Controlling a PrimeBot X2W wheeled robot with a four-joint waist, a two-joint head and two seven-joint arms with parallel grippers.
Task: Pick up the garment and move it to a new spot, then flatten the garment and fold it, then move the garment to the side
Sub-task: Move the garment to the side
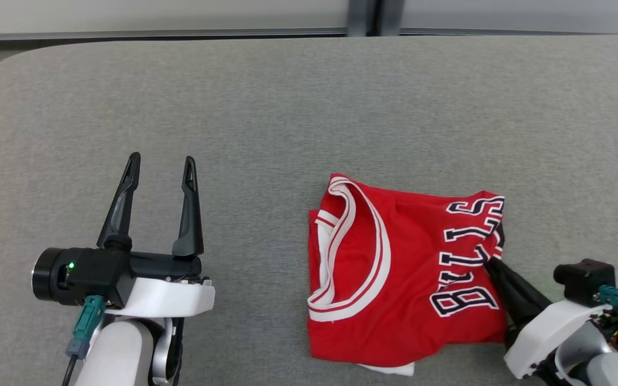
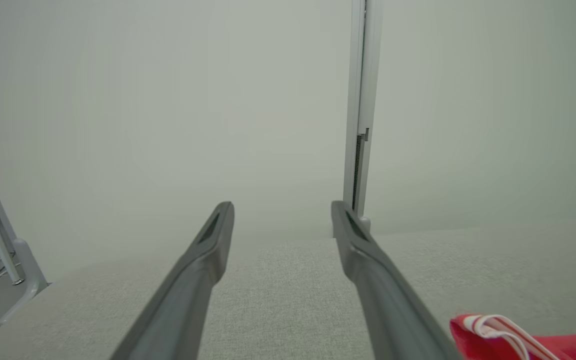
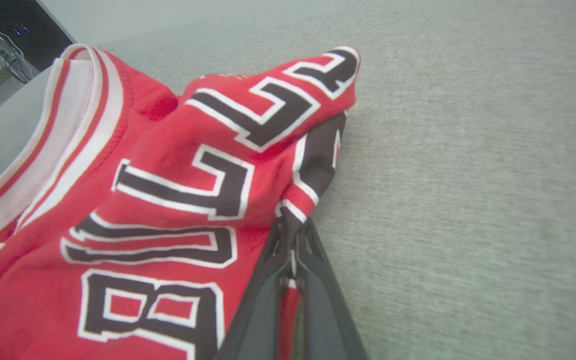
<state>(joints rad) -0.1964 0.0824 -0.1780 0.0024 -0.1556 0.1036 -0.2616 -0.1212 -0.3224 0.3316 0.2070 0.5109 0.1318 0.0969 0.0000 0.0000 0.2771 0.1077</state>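
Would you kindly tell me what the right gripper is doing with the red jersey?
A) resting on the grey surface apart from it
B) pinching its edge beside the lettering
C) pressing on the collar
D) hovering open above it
B: in the right wrist view, the right gripper has its fingers shut on a fold of the red jersey beside the lettering.

Bright red garment [image 1: 395, 279] on the right, neckline [image 1: 381, 252] trimmed white with thin red stripes, black block letters [image 3: 228, 192] edged white. Under it, a speckled grey surface [image 1: 287, 107]. Left gripper [image 1: 162, 158]: black fingers [image 1: 189, 214], white shell [image 1: 169, 297], tiny green light [image 1: 71, 265], teal plug [image 1: 88, 316]. A white scrap [image 1: 389, 369] at the garment's near edge, perhaps lining.
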